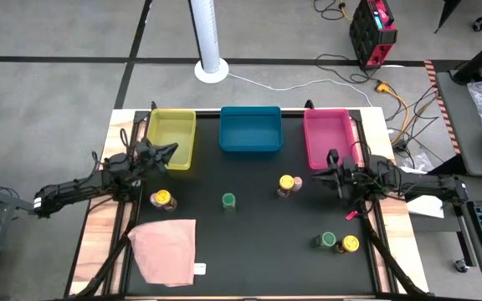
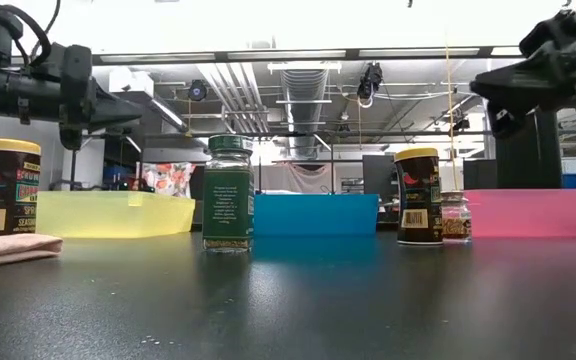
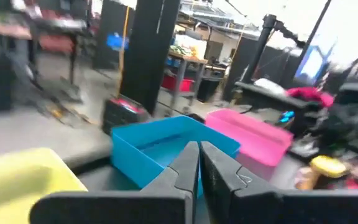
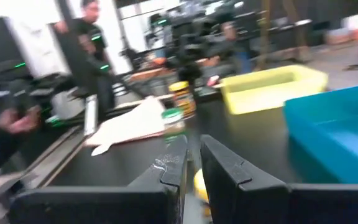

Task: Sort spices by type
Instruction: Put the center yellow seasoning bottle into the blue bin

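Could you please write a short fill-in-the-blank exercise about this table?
1. The blue bin sits between the yellow bin and the ____ bin.
2. The jar standing alone mid-table has a ____ lid.
3. The pink cloth lies nearest the ____ arm.

Missing words: pink; green; left

Low view: 1 yellow-lidded jar (image 2: 5, 188) is just inside the frame edge. Behind another, a small pink-lidded jar (image 2: 455, 216) shows only partly, label unreadable.
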You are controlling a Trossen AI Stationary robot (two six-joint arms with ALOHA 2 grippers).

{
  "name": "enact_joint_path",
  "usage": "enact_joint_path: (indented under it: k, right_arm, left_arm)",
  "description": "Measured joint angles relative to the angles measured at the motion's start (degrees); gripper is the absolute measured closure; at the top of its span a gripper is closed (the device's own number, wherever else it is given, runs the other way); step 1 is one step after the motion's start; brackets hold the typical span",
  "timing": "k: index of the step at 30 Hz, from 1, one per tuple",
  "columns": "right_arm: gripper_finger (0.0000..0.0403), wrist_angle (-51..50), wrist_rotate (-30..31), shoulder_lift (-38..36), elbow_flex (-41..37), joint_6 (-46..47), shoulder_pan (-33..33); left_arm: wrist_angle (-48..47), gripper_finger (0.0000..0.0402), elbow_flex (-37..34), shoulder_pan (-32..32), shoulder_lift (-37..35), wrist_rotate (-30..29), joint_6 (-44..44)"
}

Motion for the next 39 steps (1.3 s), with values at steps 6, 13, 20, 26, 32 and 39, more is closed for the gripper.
enact_joint_path:
  k: [6,13,20,26,32,39]
  right_arm:
    - [0.0364,2.48,5.5,1.45,2.0,3.0,-0.02]
    - [0.0364,-5.39,6.86,12.41,12.86,2.94,-0.02]
    - [0.0364,-20.36,7.03,28.12,28.85,2.92,-0.02]
    - [0.0364,-35.64,6.93,39.39,42.47,-0.2,0.0]
    - [0.0364,-45.47,6.85,47.88,50.9,-12.21,0.0]
    - [0.0364,-49.07,6.47,54.04,54.56,-16.93,0.0]
  left_arm:
    - [-0.08,0.0401,0.02,-0.01,0.65,1.46,-5.32]
    - [4.75,0.0401,0.0,-0.06,0.87,3.88,-3.52]
    - [10.03,0.0401,0.0,-0.13,1.09,9.46,-1.74]
    - [10.6,0.0401,0.0,-1.16,2.09,9.92,-2.39]
    - [20.22,0.0401,0.0,-5.25,7.48,14.57,-1.83]
    - [26.46,0.0401,0.96,-8.7,15.73,14.56,-0.62]
